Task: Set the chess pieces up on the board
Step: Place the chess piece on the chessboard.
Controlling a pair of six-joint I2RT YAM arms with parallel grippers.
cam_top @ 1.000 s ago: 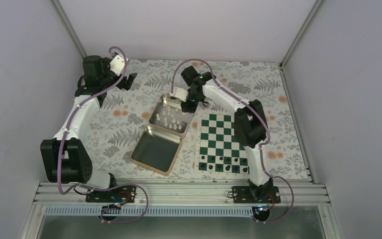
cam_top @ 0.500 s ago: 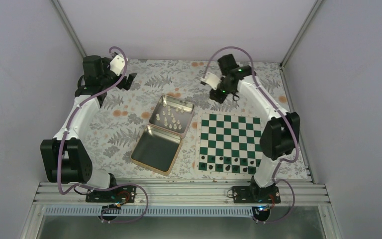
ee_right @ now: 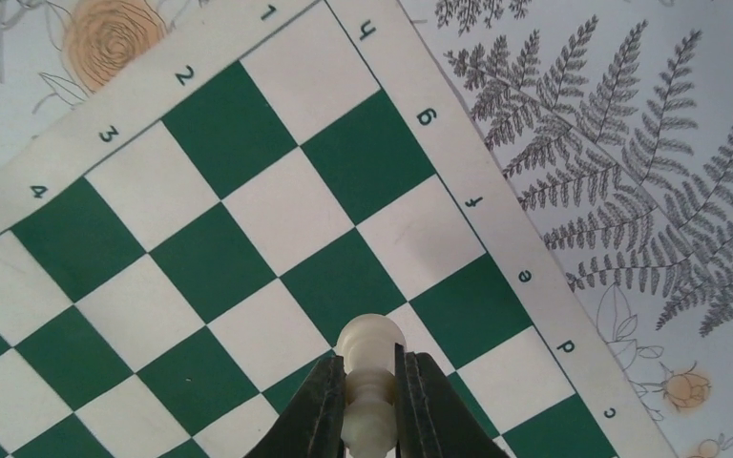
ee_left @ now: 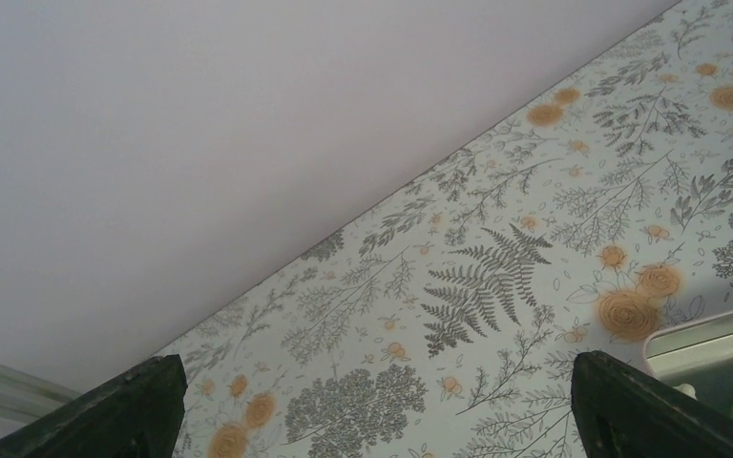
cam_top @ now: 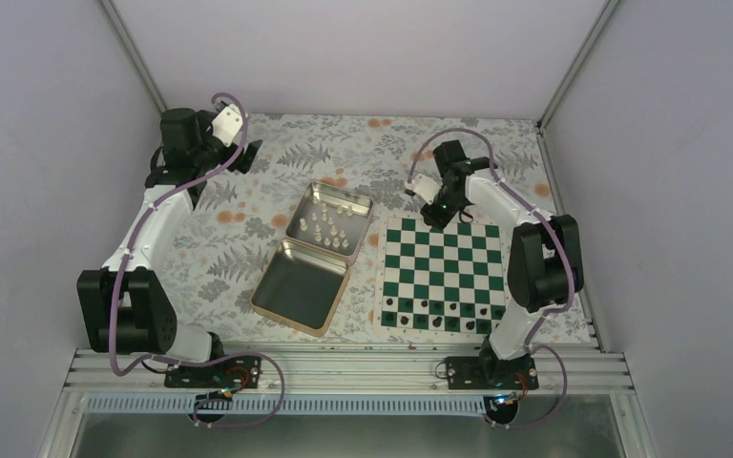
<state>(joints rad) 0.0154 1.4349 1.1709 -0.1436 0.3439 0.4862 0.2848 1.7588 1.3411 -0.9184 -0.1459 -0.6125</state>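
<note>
A tiny cream-white chess piece with a rounded head (ee_right: 370, 345) is pinched at its narrow waist between the dark fingers of the right gripper (ee_right: 370, 401), whose jaws are pressed onto it from both sides. It is held upright above the flat chessboard of dark green and white squares (ee_right: 200, 258), over the rows just inside the far edge, and contact with a square cannot be made out. The piece is judged to be very light, rigid and smooth, so it is likely to be tipped by a small nudge. It is best taken at the waist under the head, as here, and released only once its base is flat. More cream-white pieces (cam_top: 329, 224) are seen in the tray of the open silver hinged tin (cam_top: 296, 212), just beside the left edge of the board. Small dark pieces (cam_top: 434, 322) are lined along the near edge. The left gripper (ee_left: 374, 361) is held spread and empty, near the far left corner of the floral-patterned table (cam_top: 248, 215).
</note>
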